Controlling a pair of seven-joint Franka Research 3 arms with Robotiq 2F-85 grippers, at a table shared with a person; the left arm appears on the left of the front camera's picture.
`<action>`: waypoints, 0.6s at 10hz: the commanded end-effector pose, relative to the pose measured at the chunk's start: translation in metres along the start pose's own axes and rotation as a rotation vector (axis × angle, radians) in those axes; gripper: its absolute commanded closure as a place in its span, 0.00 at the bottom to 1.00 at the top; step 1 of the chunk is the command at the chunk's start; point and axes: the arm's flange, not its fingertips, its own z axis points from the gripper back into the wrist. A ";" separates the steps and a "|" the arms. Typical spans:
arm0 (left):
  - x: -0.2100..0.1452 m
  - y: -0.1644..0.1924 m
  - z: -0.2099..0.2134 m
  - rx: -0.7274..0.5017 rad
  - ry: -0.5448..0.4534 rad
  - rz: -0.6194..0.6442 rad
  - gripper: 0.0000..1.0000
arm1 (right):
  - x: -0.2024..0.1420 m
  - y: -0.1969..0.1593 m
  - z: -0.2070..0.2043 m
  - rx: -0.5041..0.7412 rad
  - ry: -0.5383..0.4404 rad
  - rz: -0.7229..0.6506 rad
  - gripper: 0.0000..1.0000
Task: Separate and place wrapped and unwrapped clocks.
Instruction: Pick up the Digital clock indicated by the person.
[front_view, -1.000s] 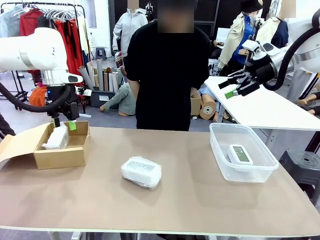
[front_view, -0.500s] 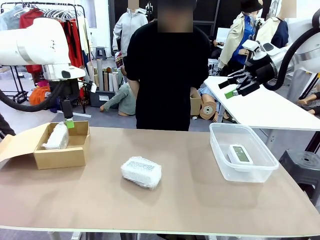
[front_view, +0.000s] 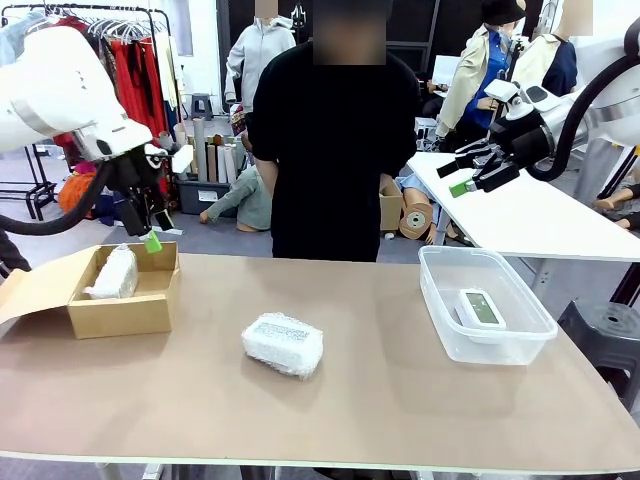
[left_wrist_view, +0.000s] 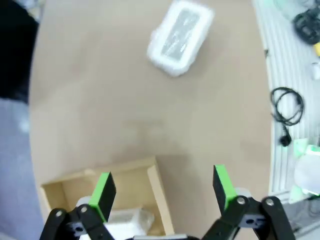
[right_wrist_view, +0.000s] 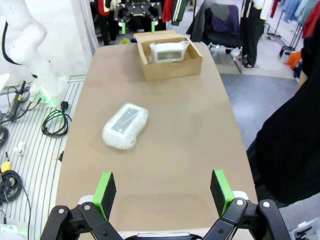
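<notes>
Smooth tan counter (front_view: 400, 400): one bubble-wrapped block (front_view: 283, 344) at centre, second wrapped block (front_view: 112, 273) in open cardboard box (front_view: 125, 315), bare rectangular clock (front_view: 479, 308) in clear plastic tub (front_view: 437, 300). Left jaws and right jaws spread wide, empty.

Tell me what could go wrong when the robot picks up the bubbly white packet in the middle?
The white bubble-wrapped block on the table is soft and rounded, so the open left fingers might slip off it or squash it. The brown cardboard box holds another wrapped block, so a second one could catch on the wall or land on top.
</notes>
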 end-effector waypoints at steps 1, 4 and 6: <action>-0.014 -0.010 0.017 -0.040 -0.166 -0.082 0.00 | 0.001 0.001 0.001 -0.002 0.000 0.009 0.00; -0.010 -0.009 0.052 0.114 -0.311 -0.052 0.00 | 0.001 0.001 0.001 -0.002 0.000 0.009 0.00; -0.011 -0.002 0.076 0.145 -0.438 0.024 0.00 | 0.001 0.001 0.001 -0.002 0.000 0.009 0.00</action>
